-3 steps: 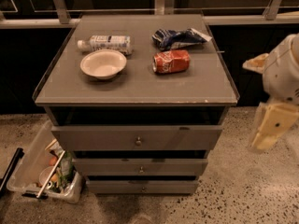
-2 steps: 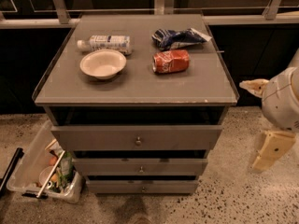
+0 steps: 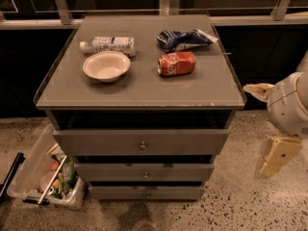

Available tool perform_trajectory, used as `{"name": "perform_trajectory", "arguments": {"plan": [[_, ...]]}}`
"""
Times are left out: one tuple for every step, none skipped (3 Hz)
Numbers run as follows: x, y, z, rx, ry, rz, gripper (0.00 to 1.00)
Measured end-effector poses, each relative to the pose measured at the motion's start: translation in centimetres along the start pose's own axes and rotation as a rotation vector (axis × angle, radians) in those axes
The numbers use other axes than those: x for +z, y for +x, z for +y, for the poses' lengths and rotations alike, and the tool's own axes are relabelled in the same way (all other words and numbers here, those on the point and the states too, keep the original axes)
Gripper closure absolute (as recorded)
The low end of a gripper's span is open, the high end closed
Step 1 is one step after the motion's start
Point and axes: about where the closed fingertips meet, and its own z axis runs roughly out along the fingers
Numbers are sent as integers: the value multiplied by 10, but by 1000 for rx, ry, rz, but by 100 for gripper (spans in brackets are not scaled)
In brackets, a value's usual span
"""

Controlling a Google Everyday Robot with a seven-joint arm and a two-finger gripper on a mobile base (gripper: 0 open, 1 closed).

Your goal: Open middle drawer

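The grey cabinet has three drawers, all shut or nearly shut. The middle drawer has a flat mid-height front with a small round knob. The taller top drawer is above it and the slimmest bottom drawer is below it. My gripper hangs to the right of the cabinet, a little higher than its top and clear of the drawers. Its cream fingers stand apart, open and empty.
On the cabinet top lie a white bowl, a plastic bottle, a red can and a blue chip bag. A clear bin of clutter stands on the speckled floor at the lower left. A railing runs behind.
My gripper has dropped lower beside the cabinet's right side. The drawers and the things on top have not moved.
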Motion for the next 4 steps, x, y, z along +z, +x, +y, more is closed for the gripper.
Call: {"name": "perform_trajectory", "arguments": {"plan": [[26,-8,6,-3,-27,-30,0],[60,-20,13,-23,-46,-65,0],[87,-30,18,-61,-27,-95,0],[115,-30,25,-78,1,-126,0]]}}
